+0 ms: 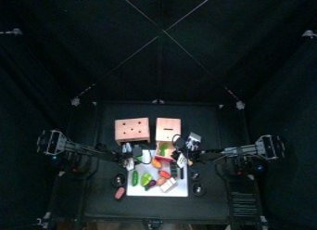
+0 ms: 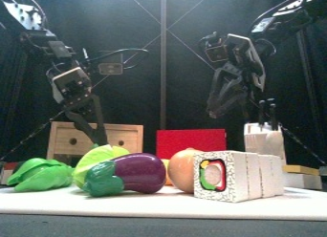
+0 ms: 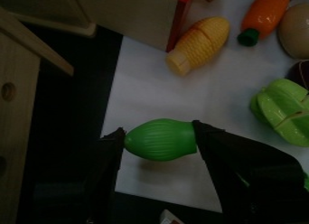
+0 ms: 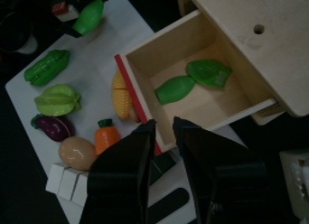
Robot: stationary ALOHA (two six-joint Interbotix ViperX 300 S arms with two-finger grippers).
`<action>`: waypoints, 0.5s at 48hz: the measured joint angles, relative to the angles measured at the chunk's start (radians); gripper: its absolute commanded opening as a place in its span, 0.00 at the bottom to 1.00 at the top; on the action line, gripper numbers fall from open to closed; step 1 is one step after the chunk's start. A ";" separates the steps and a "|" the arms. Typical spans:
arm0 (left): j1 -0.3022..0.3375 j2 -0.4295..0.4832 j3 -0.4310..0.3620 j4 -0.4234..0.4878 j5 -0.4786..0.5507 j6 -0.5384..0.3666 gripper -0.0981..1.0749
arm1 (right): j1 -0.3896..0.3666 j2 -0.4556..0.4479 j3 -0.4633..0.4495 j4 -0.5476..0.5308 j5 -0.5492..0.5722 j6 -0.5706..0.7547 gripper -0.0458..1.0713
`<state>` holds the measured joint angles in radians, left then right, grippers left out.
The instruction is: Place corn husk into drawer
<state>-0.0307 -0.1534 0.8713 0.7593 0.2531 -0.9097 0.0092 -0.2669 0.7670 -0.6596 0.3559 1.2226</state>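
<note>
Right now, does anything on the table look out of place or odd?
Nothing stands out. The wooden drawer is open with two green husk pieces lying inside, and the left gripper holds another green husk piece over the white mat.

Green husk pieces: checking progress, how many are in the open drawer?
2. One green husk piece lies near the drawer's middle, the other beside it. The drawer's back may hide more.
</note>
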 measured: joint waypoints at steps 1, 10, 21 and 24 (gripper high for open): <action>0.000 0.000 0.000 0.000 -0.002 0.000 0.83 | 0.000 0.000 0.000 0.000 0.000 0.002 0.63; 0.000 0.000 -0.034 0.008 -0.002 0.000 0.83 | 0.000 -0.006 0.000 0.000 0.002 0.002 0.63; 0.000 0.005 -0.130 0.103 -0.017 0.000 0.83 | 0.000 -0.055 0.002 -0.011 0.003 0.000 0.63; 0.002 0.014 -0.160 0.133 -0.034 -0.003 0.83 | 0.000 -0.074 0.005 -0.015 0.003 0.002 0.63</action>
<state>-0.0291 -0.1396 0.7118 0.8928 0.2194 -0.9127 0.0092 -0.3405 0.7716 -0.6750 0.3590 1.2241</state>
